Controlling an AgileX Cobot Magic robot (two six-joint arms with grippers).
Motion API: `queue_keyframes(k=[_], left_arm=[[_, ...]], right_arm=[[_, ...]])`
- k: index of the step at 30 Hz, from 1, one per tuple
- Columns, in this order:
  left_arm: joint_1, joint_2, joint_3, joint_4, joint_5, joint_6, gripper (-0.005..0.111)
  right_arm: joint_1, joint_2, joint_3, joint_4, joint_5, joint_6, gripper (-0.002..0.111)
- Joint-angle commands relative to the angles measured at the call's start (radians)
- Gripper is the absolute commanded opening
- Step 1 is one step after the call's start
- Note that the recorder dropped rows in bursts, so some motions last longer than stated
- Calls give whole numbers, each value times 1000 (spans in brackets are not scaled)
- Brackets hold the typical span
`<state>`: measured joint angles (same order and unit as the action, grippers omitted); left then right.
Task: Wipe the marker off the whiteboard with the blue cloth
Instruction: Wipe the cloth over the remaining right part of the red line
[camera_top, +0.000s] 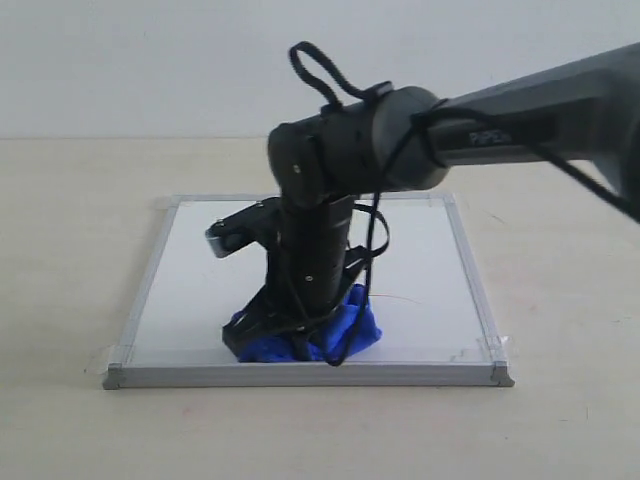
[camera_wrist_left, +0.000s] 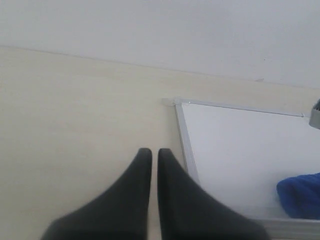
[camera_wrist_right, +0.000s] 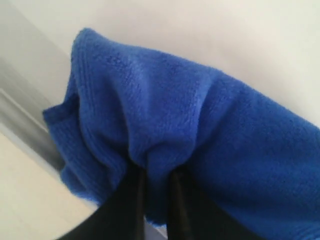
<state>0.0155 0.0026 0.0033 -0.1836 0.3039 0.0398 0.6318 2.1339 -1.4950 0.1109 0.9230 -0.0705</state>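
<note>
Pinching a fold of the blue cloth (camera_wrist_right: 200, 130) between nearly closed fingers, the right gripper (camera_wrist_right: 155, 175) stands almost upright and presses the bundle onto the whiteboard (camera_top: 420, 250). In the exterior view this is at about 6 o'clock on the board, just inside the near frame rail and a little toward 7. What looks like the marker (camera_top: 400, 298) is a very faint thin trace beginning just beside the cloth and leading off toward 3 o'clock, so its long axis seems to run 9-to-3, roughly parallel to the near rail. If that reading holds, the coming stroke should sweep toward 3 o'clock, and the right arm, already on the cloth, is plainly the nearer one. The left gripper (camera_wrist_left: 151, 155) has its fingers drawn together to a thin slit with nothing between them. It is held back on the near side, short of the board's near-left corner. The trace is too pale to confirm its colour or full length, and any part under the cloth or behind the arm is hidden. The wrist views show only bare white board around the cloth.
</note>
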Motion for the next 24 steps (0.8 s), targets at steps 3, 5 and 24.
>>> queue_keyframes(k=[3,5,24], left_arm=[[3,-3,-3,1,-15,6,4],[3,-3,-3,1,-15,6,4],[3,-3,-3,1,-15,6,4]], right_arm=[[-163,-74,297,-42,-68,23,0],[-210,-111,362,-18,-123,28,0],[-1,-111,144,243,-278,-123,0]])
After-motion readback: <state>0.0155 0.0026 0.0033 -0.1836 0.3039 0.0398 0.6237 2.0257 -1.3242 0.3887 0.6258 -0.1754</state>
